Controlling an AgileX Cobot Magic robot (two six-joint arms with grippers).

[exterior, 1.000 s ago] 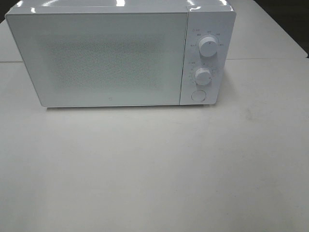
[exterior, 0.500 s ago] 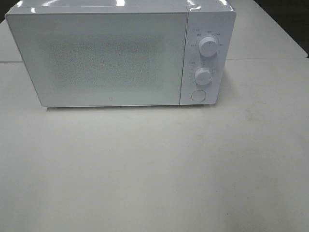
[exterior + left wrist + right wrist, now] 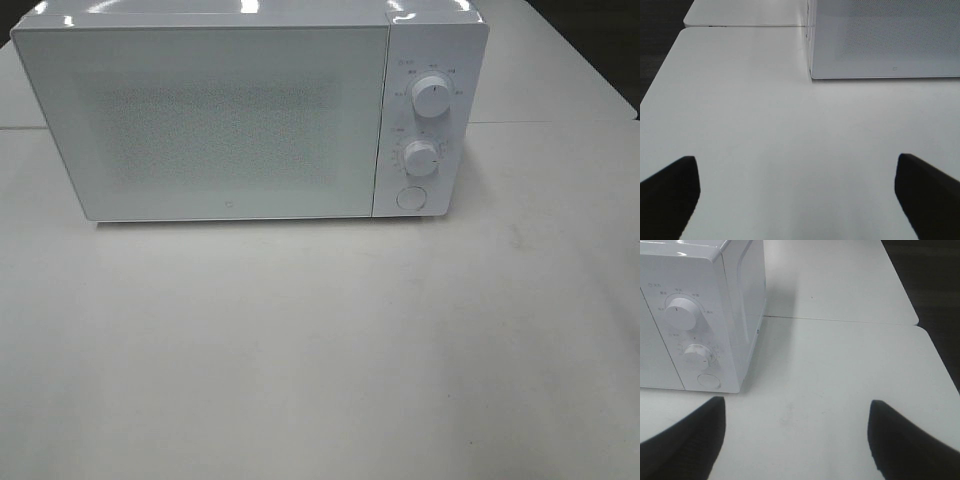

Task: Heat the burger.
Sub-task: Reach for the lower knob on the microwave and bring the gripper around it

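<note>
The burger is out of view in every frame. A white microwave [image 3: 240, 110] stands at the back of the table with its door [image 3: 215, 120] shut; two knobs [image 3: 431, 98] and a round button [image 3: 410, 198] sit on its right panel. My left gripper [image 3: 797, 192] is open over bare table, short of the microwave's front left corner [image 3: 812, 75]. My right gripper [image 3: 795, 435] is open too, in front of the microwave's control panel [image 3: 687, 345] and a little to its right. Neither arm shows in the high view.
The white table [image 3: 320, 340] spreads out in front of the microwave. A seam [image 3: 840, 320] joins two tabletops behind it. Dark floor lies beyond the table edges [image 3: 935, 315] on both sides.
</note>
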